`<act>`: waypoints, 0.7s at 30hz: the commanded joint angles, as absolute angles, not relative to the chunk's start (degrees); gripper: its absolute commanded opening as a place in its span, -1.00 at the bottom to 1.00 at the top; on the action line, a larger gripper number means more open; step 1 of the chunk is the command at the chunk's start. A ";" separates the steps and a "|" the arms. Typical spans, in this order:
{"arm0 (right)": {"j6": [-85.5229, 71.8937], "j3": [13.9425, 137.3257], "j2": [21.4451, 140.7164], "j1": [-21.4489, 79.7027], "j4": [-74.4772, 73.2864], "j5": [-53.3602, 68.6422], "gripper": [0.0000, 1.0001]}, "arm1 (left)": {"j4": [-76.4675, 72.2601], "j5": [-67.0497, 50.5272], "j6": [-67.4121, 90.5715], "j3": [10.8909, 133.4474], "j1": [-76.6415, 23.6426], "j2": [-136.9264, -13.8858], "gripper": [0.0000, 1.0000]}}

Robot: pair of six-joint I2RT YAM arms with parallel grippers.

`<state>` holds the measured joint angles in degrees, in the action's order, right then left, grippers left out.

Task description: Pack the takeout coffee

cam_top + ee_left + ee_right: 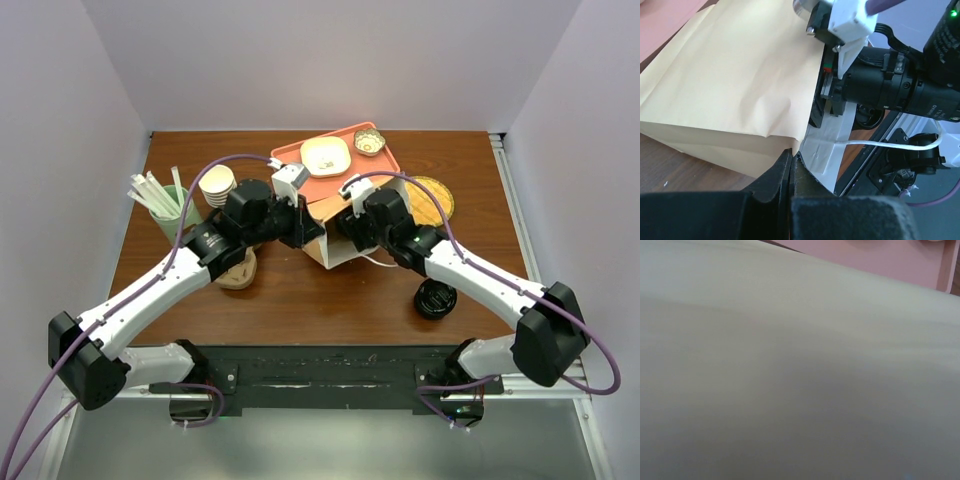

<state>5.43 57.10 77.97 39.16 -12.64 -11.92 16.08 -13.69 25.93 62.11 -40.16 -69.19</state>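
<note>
Brown tabletop [330, 305], paper bag [328, 212] at 12 o'clock. L pincer [791, 162] clenched on bag's mouth edge; R pincer [347, 236] buried inside, I can't tell its state.

Takeout coffee hidden from all three views; position and pose beyond telling.

robot arms: two, left arm [150, 300], right arm [480, 280]. brown paper bag [322, 212]: one. pink tray [385, 162]: one. cream plate [325, 155]: one. small bowl [369, 141]: one. stack of cream cups [217, 185]: one. green cup [165, 218]: one. white straws [150, 190]: several, exact count unclear. yellow round mat [437, 200]: one. black round piece [435, 298]: one. tan round thing [238, 272]: one.
</note>
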 commanded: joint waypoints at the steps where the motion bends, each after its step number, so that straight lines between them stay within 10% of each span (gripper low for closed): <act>1: 17.03 52.83 74.98 38.67 -6.09 -8.53 0.25 | 16.96 -16.08 23.73 61.70 -40.08 -67.24 -1.00; 21: 53.62 50.88 72.06 38.67 -13.88 3.25 0.25 | 15.56 -20.74 23.29 58.80 -40.08 -64.16 -1.00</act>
<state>48.53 48.82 70.35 38.92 -10.55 -0.54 17.41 -18.13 24.38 59.88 -40.16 -66.59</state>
